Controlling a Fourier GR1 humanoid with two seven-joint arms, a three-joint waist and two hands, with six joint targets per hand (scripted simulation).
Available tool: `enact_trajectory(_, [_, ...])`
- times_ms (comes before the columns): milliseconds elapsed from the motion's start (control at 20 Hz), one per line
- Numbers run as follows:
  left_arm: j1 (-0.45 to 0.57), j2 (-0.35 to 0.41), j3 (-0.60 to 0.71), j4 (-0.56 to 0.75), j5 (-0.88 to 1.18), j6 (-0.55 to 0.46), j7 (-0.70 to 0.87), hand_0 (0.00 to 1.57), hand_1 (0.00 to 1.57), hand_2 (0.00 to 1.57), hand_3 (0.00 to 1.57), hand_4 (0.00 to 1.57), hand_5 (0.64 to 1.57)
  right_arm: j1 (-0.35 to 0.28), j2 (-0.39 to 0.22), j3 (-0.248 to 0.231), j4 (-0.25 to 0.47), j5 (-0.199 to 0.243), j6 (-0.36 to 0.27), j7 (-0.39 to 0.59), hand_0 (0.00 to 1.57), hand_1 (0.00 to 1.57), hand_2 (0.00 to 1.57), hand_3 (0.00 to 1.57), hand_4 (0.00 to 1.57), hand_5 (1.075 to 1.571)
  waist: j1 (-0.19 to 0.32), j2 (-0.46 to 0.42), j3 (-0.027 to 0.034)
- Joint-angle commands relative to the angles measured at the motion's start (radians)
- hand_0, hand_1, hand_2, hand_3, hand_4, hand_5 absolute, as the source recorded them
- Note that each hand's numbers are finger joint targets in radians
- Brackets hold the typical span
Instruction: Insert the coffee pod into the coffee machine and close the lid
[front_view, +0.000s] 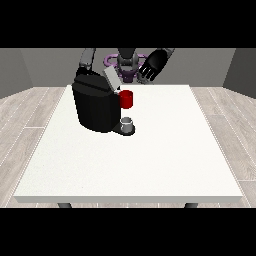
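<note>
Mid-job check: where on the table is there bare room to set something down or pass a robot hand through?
The large white table is bare across its near half and the view's right side. It is crowded at the far left: the black boxy coffee machine, a red thing at the machine and a small grey thing on its base. The robot hand at the view's right hangs above the far edge.

No text, label, brand, number or sign can be read anywhere in the front view. The black coffee machine (95, 107) shows plain dark faces with no lettering, its grey lid (112, 78) is unmarked, and the red thing at the machine (127, 99) carries no print. The white bench (165, 160) bears no markings either.
</note>
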Motion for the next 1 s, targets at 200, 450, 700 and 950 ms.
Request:
enact_trajectory(200, [-0.140, 0.093, 0.104, 0.045, 0.042, -0.042, 0.036, 1.26, 1.26, 1.29, 1.27, 0.49, 1.571, -0.013, -0.009, 0.002, -0.083, -0.017, 0.025, -0.004, 0.00, 0.00, 0.00, 0.00, 0.00, 1.571, -0.087, 0.063, -0.0001])
enact_trajectory(450, [-0.256, 0.077, 0.097, 0.062, 0.020, -0.054, 0.134, 1.23, 1.23, 1.28, 1.25, 0.48, 1.571, -0.121, -0.038, -0.016, -0.088, 0.010, 0.006, 0.061, 0.00, 0.00, 0.00, 0.00, 0.00, 1.571, -0.106, 0.104, 0.0002])
enact_trajectory(700, [-0.243, 0.134, 0.114, 0.089, 0.018, -0.033, 0.035, 1.27, 1.27, 1.30, 1.26, 0.47, 1.571, -0.128, -0.056, -0.036, -0.153, -0.018, 0.027, 0.084, 0.00, 0.00, 0.00, 0.00, 0.18, 1.571, -0.137, 0.157, -0.0001])
enact_trajectory(950, [-0.326, 0.129, 0.109, 0.086, 0.009, -0.045, 0.072, 1.21, 1.21, 1.28, 1.24, 0.47, 1.571, -0.219, -0.104, -0.103, -0.094, -0.038, 0.030, 0.055, 0.00, 0.00, 0.00, 0.00, 0.00, 1.571, -0.119, 0.243, 0.0004])
